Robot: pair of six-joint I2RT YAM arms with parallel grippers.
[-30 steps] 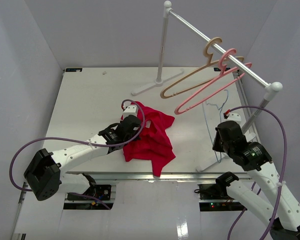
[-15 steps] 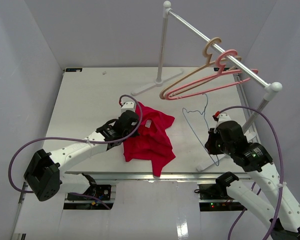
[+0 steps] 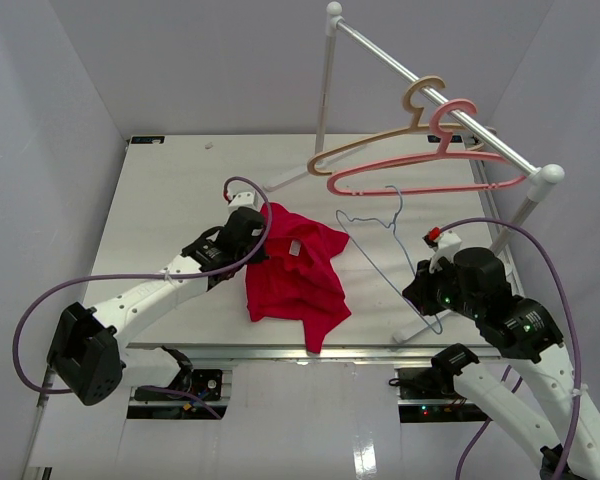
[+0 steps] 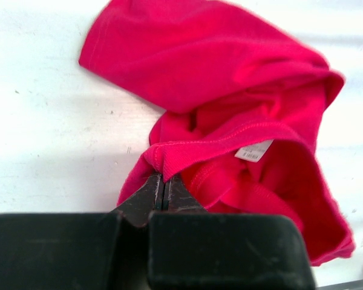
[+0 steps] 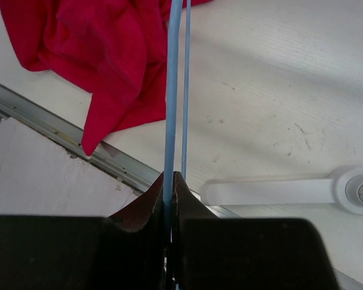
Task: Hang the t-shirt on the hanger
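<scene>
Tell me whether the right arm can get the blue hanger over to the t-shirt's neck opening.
Probably yes. The right gripper is shut on the hanger, whose far end hangs near the t-shirt, with only table between them. The left gripper pinches the neck hem, which may crowd the opening.

Print on t-shirt (image 4: pixel 230 72) label (image 4: pixel 254 151) illegible

The t-shirt (image 3: pixel 295 275) is spread in a heap on the table (image 3: pixel 170 200), near the front edge. Its left rear corner, at the neck hem, is pinched by the left gripper (image 4: pixel 163 188). To the right of the t-shirt and apart from it, the hanger (image 5: pixel 172 90) is held above the table. Its near end is clamped in the right gripper (image 5: pixel 171 178) and its hook is turned rearward. Behind and above, two other hangers (image 3: pixel 447 140) are hung side by side on a rail (image 3: pixel 380 55).
</scene>
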